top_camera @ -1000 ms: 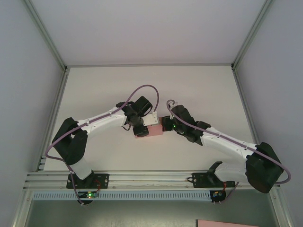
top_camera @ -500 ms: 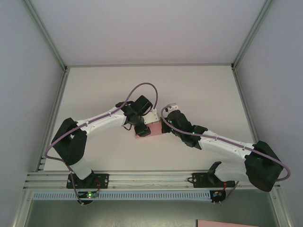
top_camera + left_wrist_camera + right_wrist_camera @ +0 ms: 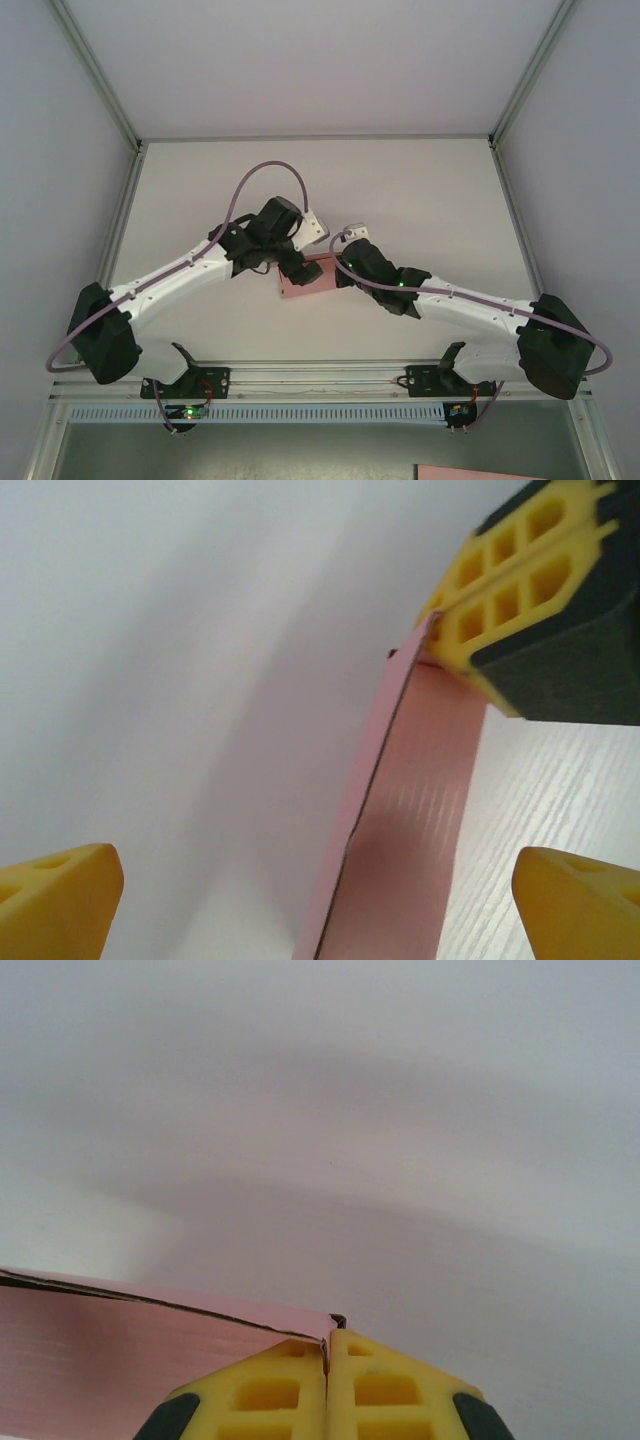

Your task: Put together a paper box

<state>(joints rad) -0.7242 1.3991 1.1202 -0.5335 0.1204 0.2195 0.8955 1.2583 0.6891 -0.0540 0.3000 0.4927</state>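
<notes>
a: r end effector [image 3: 327,1345]?
b: clenched on a corner of the paper box [image 3: 120,1350], fingers pressed flat together. l end effector [image 3: 320,890] is released. pink panel stands between its fingers, clear of both.
a: box shape?
b: can't tell. arms cover most of it from above, and the wrist cams cut it off.
a: around it?
b: white surface [image 3: 420,190], pale walls [image 3: 60,150], alu rail [image 3: 300,378] at the near edge.
</notes>
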